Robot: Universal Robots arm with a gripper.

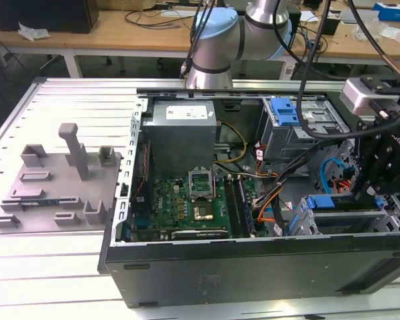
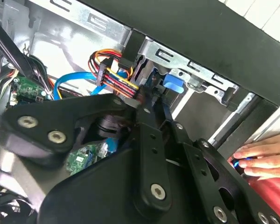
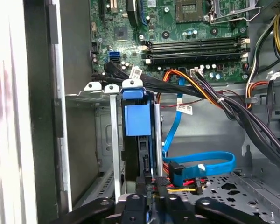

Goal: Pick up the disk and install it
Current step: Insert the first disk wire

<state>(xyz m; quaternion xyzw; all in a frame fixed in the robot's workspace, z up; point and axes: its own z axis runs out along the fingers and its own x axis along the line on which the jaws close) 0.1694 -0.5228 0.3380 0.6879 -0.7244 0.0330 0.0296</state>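
One open computer case (image 1: 253,267) of black sheet metal lies on its side on a ribbed white table (image 1: 53,267); we note its matte outer wall and bare grey steel interior. Inside, a large grey box (image 1: 180,133) with a white sticker sits above a green motherboard (image 1: 193,207), glossy and studded with small parts. Toward the exterior view's left, a grey plastic fixture (image 1: 60,180) with posts and slots rests on the table, well apart from the case. At the exterior view's right, a grey drive bay (image 1: 287,133) carries a blue plastic latch piece (image 1: 285,110).

The arm (image 1: 220,40), pale blue and silver, reaches in from the far side; its black gripper (image 1: 380,180) hangs over the lower drive cage (image 1: 347,217). In the first wrist view, the disk (image 3: 137,135) stands on edge in the cage slot, between two thin steel rails, its blue carrier tab smooth and square. The gripper (image 3: 149,196) sits just at its near end, and the narrow-set fingers (image 3: 142,184) look clamped on the disk's dark edge, though the contact itself is partly hidden. The label face is turned away from us.

A flat blue data cable (image 3: 200,161) loops beside the cage, with orange and black wires (image 3: 210,93) above. In the second wrist view, black linkage bars cover most of the disk; a hand (image 2: 266,156) rests at the case edge, cut off by the frame.
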